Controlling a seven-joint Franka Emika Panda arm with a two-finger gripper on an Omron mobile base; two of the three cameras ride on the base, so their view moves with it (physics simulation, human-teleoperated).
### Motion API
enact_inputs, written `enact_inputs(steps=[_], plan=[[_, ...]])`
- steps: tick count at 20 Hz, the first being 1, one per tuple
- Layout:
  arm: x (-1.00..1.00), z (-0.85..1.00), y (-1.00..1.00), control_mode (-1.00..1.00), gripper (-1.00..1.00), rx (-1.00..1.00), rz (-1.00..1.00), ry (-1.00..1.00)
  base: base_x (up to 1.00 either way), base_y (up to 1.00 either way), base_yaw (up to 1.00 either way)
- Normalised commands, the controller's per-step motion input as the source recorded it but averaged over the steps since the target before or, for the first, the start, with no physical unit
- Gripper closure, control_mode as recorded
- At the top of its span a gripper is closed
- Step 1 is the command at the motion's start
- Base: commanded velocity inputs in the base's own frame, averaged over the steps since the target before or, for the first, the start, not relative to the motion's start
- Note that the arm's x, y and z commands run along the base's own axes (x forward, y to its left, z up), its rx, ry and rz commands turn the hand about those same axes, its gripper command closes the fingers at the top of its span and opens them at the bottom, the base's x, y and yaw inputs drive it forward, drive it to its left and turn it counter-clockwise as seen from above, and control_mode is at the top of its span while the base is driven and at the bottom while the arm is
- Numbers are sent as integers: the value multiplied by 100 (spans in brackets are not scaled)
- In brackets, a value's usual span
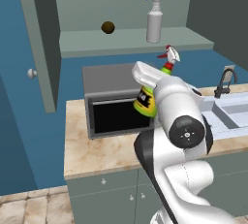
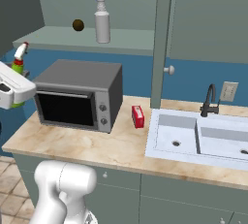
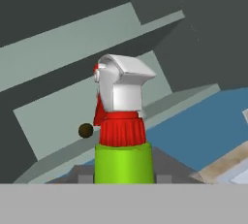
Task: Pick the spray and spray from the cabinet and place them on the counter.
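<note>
- The green spray bottle is up in the air with the hand, out of the cabinet and hanging over the tabletop, in front of the toaster oven.
- The bottle stands upright in the grip — long axis vertical, red-white nozzle at the top, yellow label below the hand in the left base view.
- The fingers themselves are hidden, but the hand view looks straight up the bottle's neck: the hand looks clamped on the green bottle, partly closed around its body.
- The key relation now: the tabletop lies straight below the bottle's base, so the coming move reads as a lowering — well above the slab for the moment.
- The tall grey-white spray waits on the cabinet shelf, near a small brown ball.
</note>
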Motion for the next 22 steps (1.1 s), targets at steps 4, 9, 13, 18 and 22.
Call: enact_inputs(steps=[4,9,13,18,22], plan=[[48,-51,9,-100,100,5,0,-18,0,0,0],[47,-53,10,-100,100,4,0,-19,0,0,0],[20,-47,0,-100,100,0,0,-10,0,0,0],[4,-41,0,-100,100,-1,-1,-2,0,0,0],[0,-40,0,-100,100,-1,-3,0,0,0,0]])
